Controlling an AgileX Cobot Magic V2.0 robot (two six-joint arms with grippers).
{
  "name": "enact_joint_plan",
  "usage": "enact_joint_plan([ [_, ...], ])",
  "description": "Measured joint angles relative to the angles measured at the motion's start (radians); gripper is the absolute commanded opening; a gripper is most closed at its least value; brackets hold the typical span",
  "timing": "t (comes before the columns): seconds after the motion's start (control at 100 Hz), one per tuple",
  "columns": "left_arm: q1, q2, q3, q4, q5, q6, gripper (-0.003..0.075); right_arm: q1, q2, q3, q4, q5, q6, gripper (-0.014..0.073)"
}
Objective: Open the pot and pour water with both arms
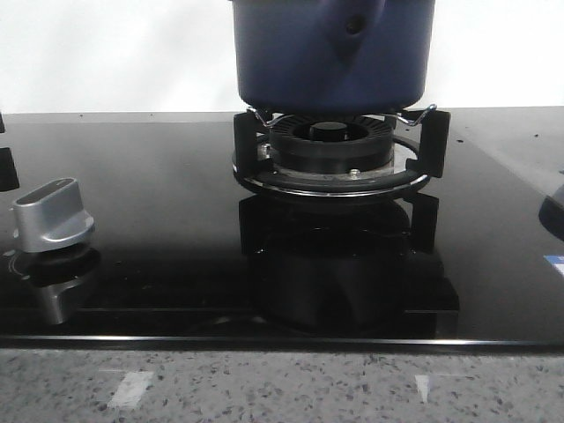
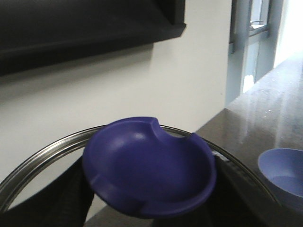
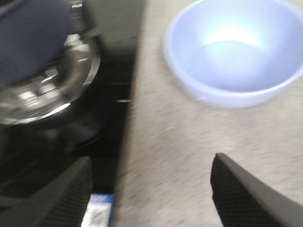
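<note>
The dark blue pot stands on the black burner; its top is cut off by the front view's upper edge. It also shows blurred in the right wrist view. My left gripper is shut on the round blue knob of the glass lid, whose steel rim curves behind the knob. The lid is seen against the white wall, and the pot does not show under it there. My right gripper is open and empty over the speckled counter, between the pot and a light blue bowl.
A silver stove knob sits on the black glass hob at the left. The light blue bowl also shows in the left wrist view. A blue and white sticker marks the hob's edge. The granite counter runs along the front.
</note>
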Motion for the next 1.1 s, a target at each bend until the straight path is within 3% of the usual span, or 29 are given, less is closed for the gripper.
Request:
enact_joint_plan([
  [0.16,0.098,-0.040,0.000,0.004,0.041,-0.008,0.0304,-0.007,0.165,-0.119,-0.178,0.028,0.138,0.0475],
  [0.28,0.158,-0.050,0.000,0.007,0.083,-0.033,0.0304,-0.055,0.308,-0.230,-0.220,0.051,0.176,0.0475],
  [0.47,0.211,-0.050,0.000,0.019,0.136,-0.053,0.0304,-0.183,0.527,-0.385,-0.226,0.076,0.172,0.0447],
  [0.61,0.215,-0.050,0.000,0.024,0.145,-0.054,0.0304,-0.257,0.643,-0.408,-0.186,0.082,0.127,0.0402],
  [0.88,0.215,-0.050,0.000,0.037,0.154,-0.055,0.0304,-0.294,0.790,-0.410,-0.138,0.072,0.093,0.0399],
  [0.97,0.215,-0.050,0.000,0.037,0.154,-0.055,0.0304,-0.294,0.820,-0.410,-0.126,0.069,0.089,0.0330],
  [1.1,0.215,-0.050,0.000,0.037,0.154,-0.055,0.0304,-0.294,0.847,-0.410,-0.117,0.066,0.087,0.0143],
])
